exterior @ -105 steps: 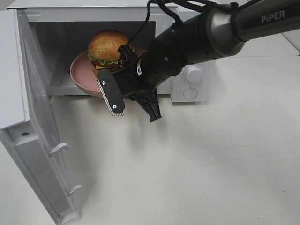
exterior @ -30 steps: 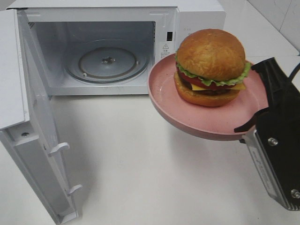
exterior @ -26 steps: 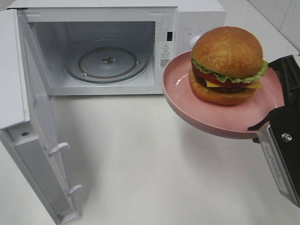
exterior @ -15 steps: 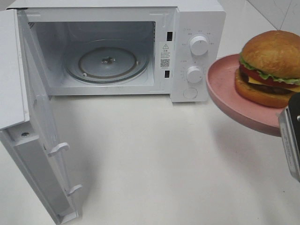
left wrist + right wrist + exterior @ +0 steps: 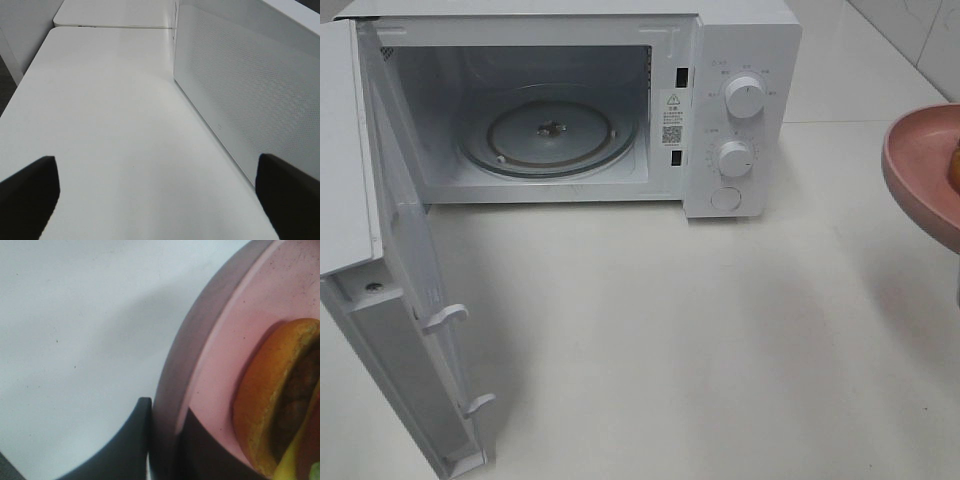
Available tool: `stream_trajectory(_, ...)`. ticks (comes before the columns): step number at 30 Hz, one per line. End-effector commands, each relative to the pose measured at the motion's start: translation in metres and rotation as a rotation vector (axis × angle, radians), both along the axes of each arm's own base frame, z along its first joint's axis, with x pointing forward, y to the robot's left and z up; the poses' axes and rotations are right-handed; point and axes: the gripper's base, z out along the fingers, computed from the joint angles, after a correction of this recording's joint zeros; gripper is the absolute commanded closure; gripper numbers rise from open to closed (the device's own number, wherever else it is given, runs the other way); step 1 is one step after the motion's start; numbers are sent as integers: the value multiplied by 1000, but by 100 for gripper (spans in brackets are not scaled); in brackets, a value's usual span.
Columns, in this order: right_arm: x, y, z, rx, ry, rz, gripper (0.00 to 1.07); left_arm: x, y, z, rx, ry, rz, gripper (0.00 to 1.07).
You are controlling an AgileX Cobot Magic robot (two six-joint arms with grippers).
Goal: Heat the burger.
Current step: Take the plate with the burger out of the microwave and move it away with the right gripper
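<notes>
The burger (image 5: 272, 405) lies on a round pink plate (image 5: 225, 340), with its golden-brown bun, dark patty and yellow cheese showing in the right wrist view. My right gripper (image 5: 167, 445) is shut on the plate's rim, one dark finger (image 5: 132, 440) under it. In the high view only the plate's left part (image 5: 920, 170) shows at the right edge, held above the table, with a sliver of bun (image 5: 954, 172). My left gripper (image 5: 160, 200) is open and empty, low over the table beside the microwave door.
The white microwave (image 5: 740, 40) stands at the back, its door (image 5: 390, 250) swung open to the left, and its glass turntable (image 5: 550, 130) is bare. Two knobs (image 5: 745, 97) sit on its right panel. White tabletop (image 5: 670, 330) lies in front.
The plate with the burger has moved from the microwave's mouth out to the right, to the high view's right edge. The right gripper has gone out of that view with it.
</notes>
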Motion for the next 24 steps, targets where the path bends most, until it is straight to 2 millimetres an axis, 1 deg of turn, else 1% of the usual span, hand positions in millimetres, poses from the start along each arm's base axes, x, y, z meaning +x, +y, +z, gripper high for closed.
stream_trajectory(1,3,-7,3,-54,-45,-88,107,-3,0,0,-2,-23,-5,4)
stream_trajectory(2,5,-9,0,-83,-29,-148,107,-3,0,0,-2,-23,-5,4)
stream_trajectory(4,6,-9,-1,-94,-24,-172,107,-3,0,0,-2,-23,-5,4)
stream_trajectory(5,9,-8,-5,-115,-14,-224,107,-3,0,0,-2,-23,-5,4)
stream_trajectory(6,9,-8,-5,-115,-14,-224,107,-3,0,0,-2,-23,-5,4)
stream_trajectory(8,14,-6,-10,-116,-18,-294,107,-3,0,0,-2,-23,-5,4)
stream_trajectory(17,27,4,-20,-80,-32,-449,107,-3,0,0,-2,-23,-5,4)
stream_trajectory(21,34,7,-26,-121,-46,-554,107,-3,0,0,-2,-23,-5,4)
stream_trajectory(22,34,7,-26,-121,-46,-554,107,-3,0,0,-2,-23,-5,4)
stream_trajectory(23,38,9,-28,-133,-60,-603,107,-3,0,0,-2,-23,-5,4)
stream_trajectory(24,38,9,-28,-133,-60,-603,107,-3,0,0,-2,-23,-5,4)
